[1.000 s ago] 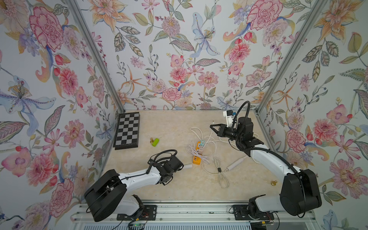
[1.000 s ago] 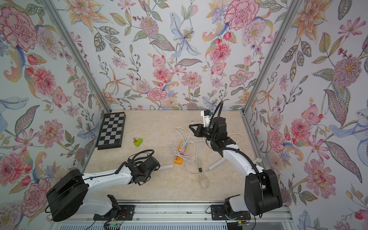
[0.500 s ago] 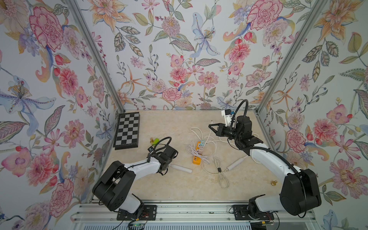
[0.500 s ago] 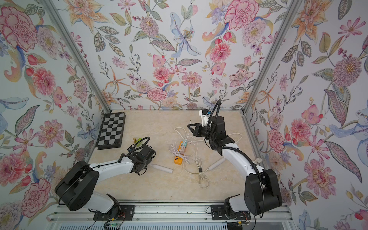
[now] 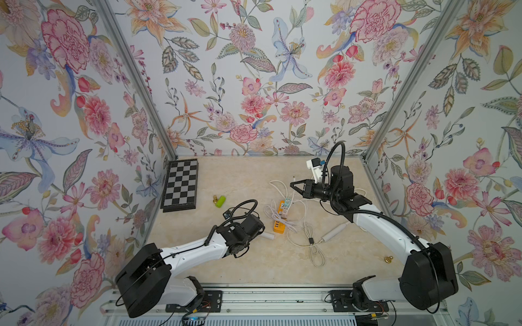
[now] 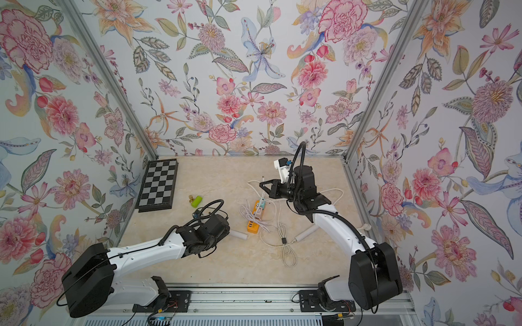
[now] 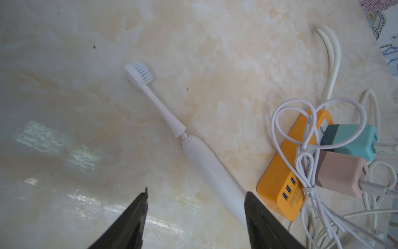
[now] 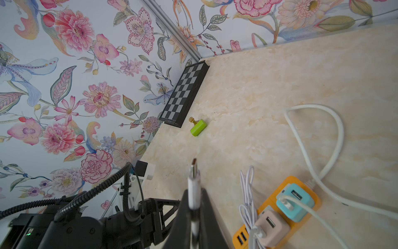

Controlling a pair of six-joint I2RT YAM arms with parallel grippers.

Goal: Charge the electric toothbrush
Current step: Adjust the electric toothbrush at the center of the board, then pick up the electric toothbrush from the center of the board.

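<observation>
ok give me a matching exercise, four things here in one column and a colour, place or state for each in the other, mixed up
1 toothbrush
2 cable plug
3 power strip
4 chessboard

A orange
B pinched in the shut right gripper
C in a far corner of the table
D lying unheld by the open left gripper

Pairs: 1-D, 2-B, 3-A, 4-C

White toothbrush (image 7: 206, 163), orange power strip (image 7: 277, 183), teal plug (image 7: 353, 140), pink plug (image 7: 338, 174), black-grey chequered board (image 5: 180, 185)
</observation>
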